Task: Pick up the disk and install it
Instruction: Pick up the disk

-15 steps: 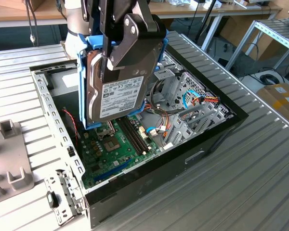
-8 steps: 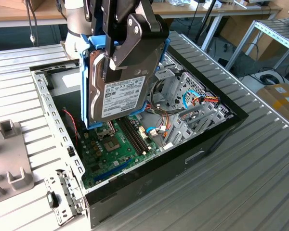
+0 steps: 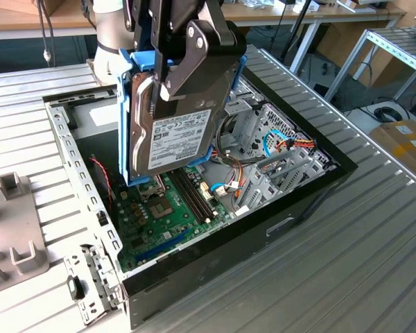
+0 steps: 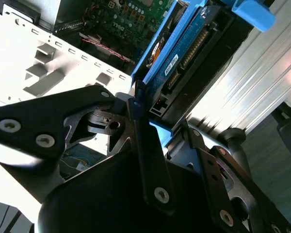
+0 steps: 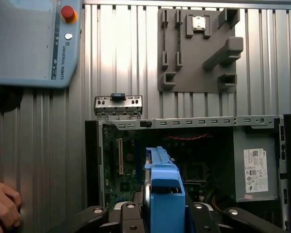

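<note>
Hanging disk [image 3: 180, 135] above ribbed metal table [image 3: 374, 236]

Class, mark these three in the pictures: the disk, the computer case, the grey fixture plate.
disk [image 3: 184, 139]: exterior view, on its white label.
computer case [image 3: 194, 270]: exterior view, on its black side wall.
grey fixture plate [image 5: 194, 63]: first wrist view, on its flat middle.

From above, the gripper [image 3: 173, 83] hangs tilted — fingers [image 3: 194, 59] clamped on the disk [image 3: 184, 135].
</note>
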Controlling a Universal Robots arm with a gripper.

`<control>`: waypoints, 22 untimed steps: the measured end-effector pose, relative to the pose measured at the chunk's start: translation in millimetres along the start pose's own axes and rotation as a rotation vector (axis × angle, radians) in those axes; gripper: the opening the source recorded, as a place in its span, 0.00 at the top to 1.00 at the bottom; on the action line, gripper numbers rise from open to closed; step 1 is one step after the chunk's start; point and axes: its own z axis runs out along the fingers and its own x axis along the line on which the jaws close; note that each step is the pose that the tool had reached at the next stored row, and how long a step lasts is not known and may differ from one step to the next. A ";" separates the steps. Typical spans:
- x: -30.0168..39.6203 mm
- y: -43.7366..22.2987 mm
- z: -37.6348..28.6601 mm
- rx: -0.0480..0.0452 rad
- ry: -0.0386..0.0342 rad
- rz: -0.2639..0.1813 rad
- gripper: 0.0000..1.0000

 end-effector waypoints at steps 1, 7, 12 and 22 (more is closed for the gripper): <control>0.0 -0.3 0.0 0.0000 0.0002 0.000 0.63; 0.0 -2.5 0.0 0.0000 0.0011 0.000 0.63; 0.0 -4.0 0.0 0.0000 0.0019 0.000 0.63; 0.1 -7.4 0.1 0.0001 0.0033 0.000 0.63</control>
